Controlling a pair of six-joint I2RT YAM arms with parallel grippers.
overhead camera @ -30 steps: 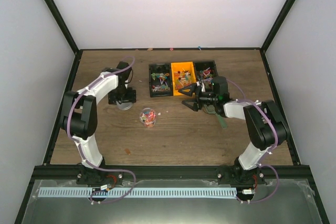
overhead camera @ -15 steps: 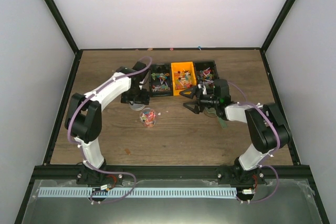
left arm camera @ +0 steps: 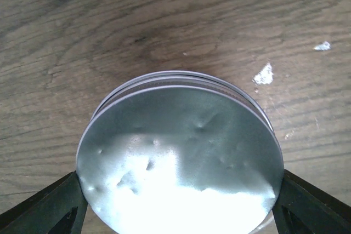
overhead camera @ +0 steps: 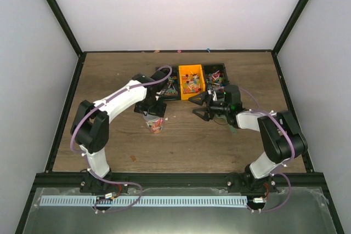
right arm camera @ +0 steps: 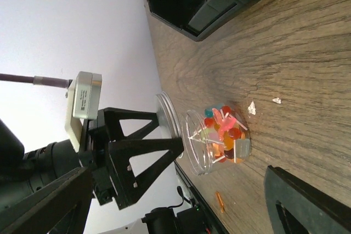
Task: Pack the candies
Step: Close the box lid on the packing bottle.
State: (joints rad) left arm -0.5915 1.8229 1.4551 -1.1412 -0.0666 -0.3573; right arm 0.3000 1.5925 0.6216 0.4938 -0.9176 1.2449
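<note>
A small clear round jar (overhead camera: 156, 125) stands on the wooden table, and it holds candies (right arm camera: 222, 132) in red, orange, pink and blue. My left gripper (overhead camera: 153, 110) is shut on a silver metal lid (left arm camera: 181, 157) and holds it just above the jar's open mouth. The right wrist view shows the lid (right arm camera: 168, 114) a little apart from the jar (right arm camera: 205, 146). My right gripper (overhead camera: 202, 106) is open and empty, to the right of the jar and facing it. More candies lie in the bins behind.
Three bins stand in a row at the back: a black one (overhead camera: 166, 96), an orange one (overhead camera: 191, 70) and a black one (overhead camera: 219, 67). A green scoop (overhead camera: 234, 129) lies partly under my right arm. Small scraps (right arm camera: 251, 108) lie on the wood by the jar.
My left arm has carried the lid to the right, from the left part of the table to above the jar. My right gripper has shifted slightly and stays open.
</note>
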